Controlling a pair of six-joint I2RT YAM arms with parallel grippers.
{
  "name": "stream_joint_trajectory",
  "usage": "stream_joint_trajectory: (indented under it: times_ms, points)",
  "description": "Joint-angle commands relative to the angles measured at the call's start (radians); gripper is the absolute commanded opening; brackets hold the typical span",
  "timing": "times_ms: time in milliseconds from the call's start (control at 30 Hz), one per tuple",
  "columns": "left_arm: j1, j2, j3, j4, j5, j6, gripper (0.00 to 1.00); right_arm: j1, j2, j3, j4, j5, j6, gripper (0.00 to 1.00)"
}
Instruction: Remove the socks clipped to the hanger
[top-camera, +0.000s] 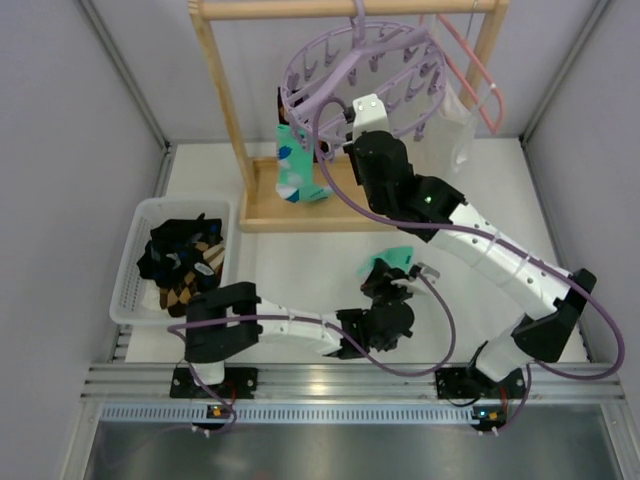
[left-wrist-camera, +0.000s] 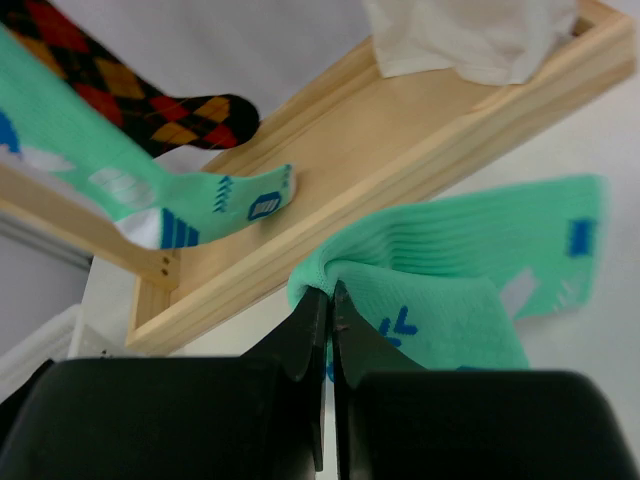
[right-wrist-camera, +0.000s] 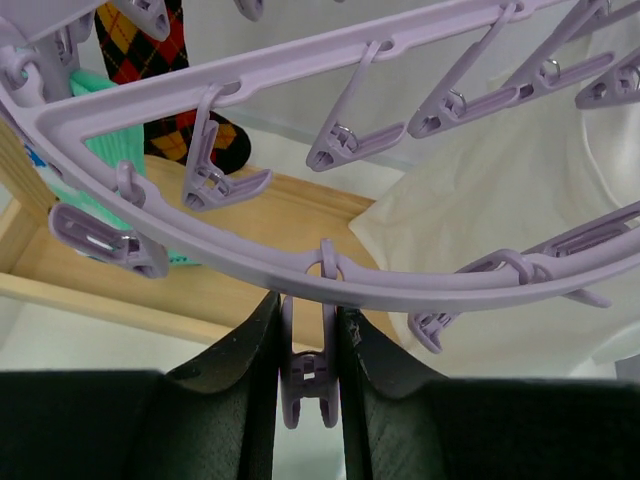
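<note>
The lavender ring hanger hangs from the wooden rack. A teal-green sock and an argyle sock still hang from its left side. My right gripper is up under the ring's near rim, shut on one dangling clip that holds no sock. My left gripper is low over the table in front of the rack base, shut on the edge of a loose teal-green sock; in the top view this sock shows just beyond the gripper.
A white basket at the left holds several black and argyle socks. The wooden rack's base lies just behind the held sock. A white cloth bag and a pink coat hanger hang at the rack's right.
</note>
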Motion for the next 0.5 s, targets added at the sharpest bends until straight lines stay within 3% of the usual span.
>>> stream_joint_trajectory:
  times_ms: [0,67,100,333,433,467]
  points:
    - [0.04,-0.196,-0.086,0.042,-0.061,-0.07,0.0,-0.042,-0.091,-0.037,0.053,-0.077,0.067,0.16]
    - [0.071,-0.296,-0.118,0.016,-0.078,-0.078,0.0,-0.064,-0.116,-0.066,0.06,-0.126,0.084,0.29]
    - [0.083,-0.357,-0.144,0.005,-0.081,-0.078,0.0,-0.07,-0.14,-0.074,0.062,-0.137,0.09,0.44]
    - [0.203,-0.554,-0.163,-0.144,-0.124,-0.081,0.0,-0.118,-0.274,-0.169,0.068,-0.264,0.146,0.68]
    - [0.26,-0.621,-0.135,-0.323,-0.112,-0.168,0.0,-0.119,-0.35,-0.232,0.085,-0.294,0.163,0.85]
    - [0.28,-0.634,-0.109,-0.405,-0.078,-0.284,0.0,-0.118,-0.392,-0.247,0.085,-0.298,0.166,0.86]
